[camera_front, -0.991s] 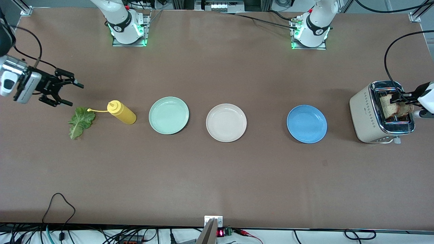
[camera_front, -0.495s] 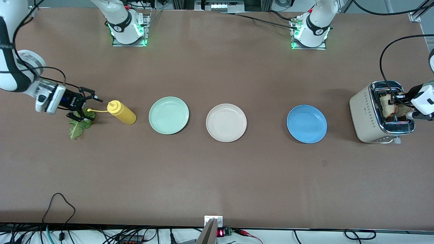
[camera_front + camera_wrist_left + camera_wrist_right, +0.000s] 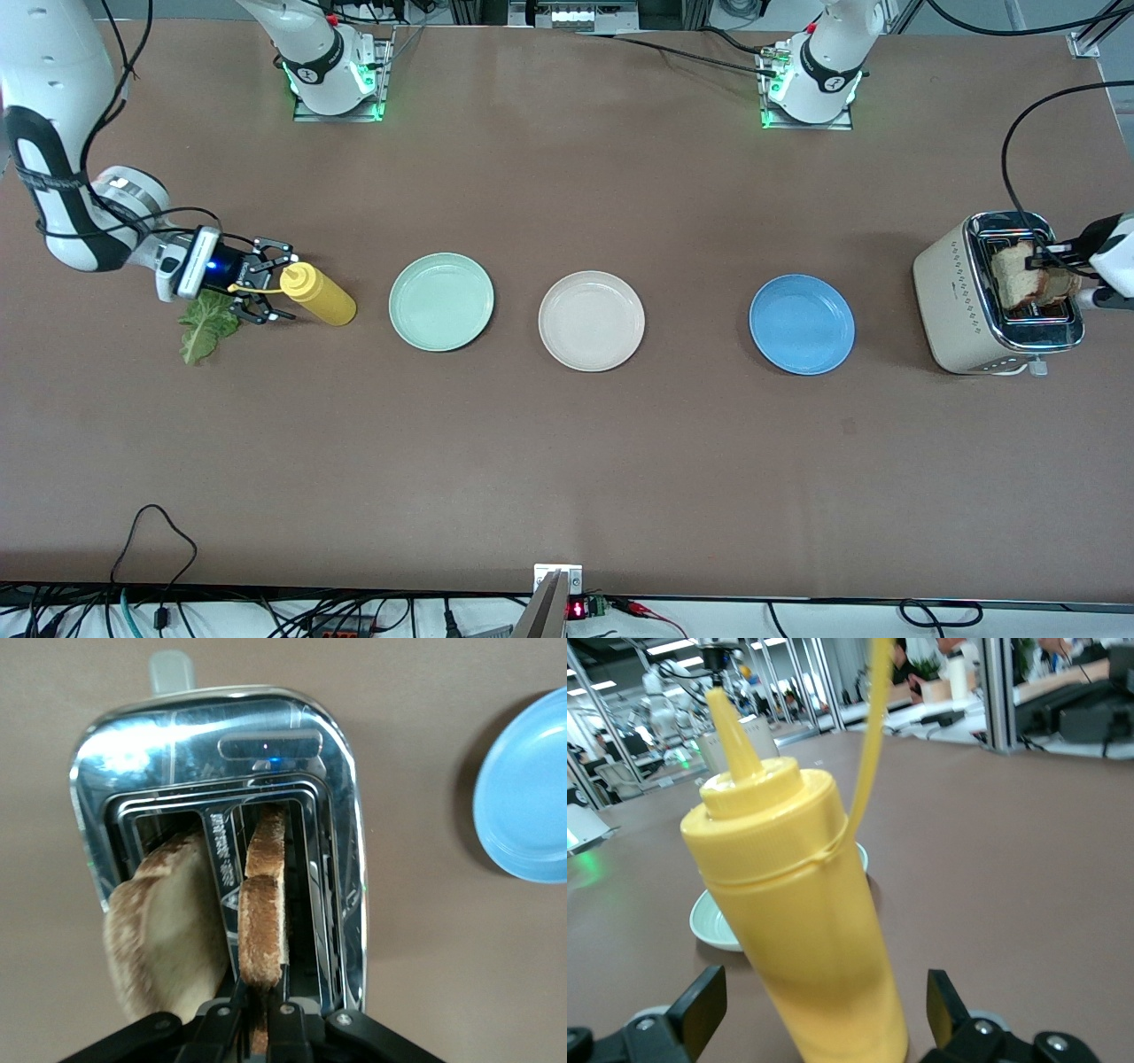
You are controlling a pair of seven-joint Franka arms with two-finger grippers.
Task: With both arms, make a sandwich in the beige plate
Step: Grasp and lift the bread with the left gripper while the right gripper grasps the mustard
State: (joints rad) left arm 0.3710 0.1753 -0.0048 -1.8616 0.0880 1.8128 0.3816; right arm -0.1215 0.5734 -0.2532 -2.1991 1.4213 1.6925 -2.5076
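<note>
The beige plate [image 3: 591,320] lies bare at mid-table; no sandwich is in view. At the left arm's end, two bread slices stand in the toaster [image 3: 952,301]. My left gripper [image 3: 1038,260] [image 3: 260,1010] is shut on the edge of one bread slice [image 3: 263,912]; the other slice [image 3: 168,930] leans in the neighbouring slot. At the right arm's end, my right gripper [image 3: 279,285] [image 3: 824,1010] is open, one finger on each side of the yellow squeeze bottle [image 3: 323,299] [image 3: 802,930], not touching it. The green lettuce leaf [image 3: 205,326] lies flat beside the bottle, partly under that gripper.
A mint-green plate [image 3: 441,301] [image 3: 713,921] sits between the bottle and the beige plate. A blue plate [image 3: 802,323] [image 3: 527,797] lies between the beige plate and the toaster. My left arm's black cable [image 3: 1010,151] loops over the table.
My right gripper came down past the lettuce and now straddles the yellow bottle, still open. My left gripper closed on the bread slice in the toaster.
</note>
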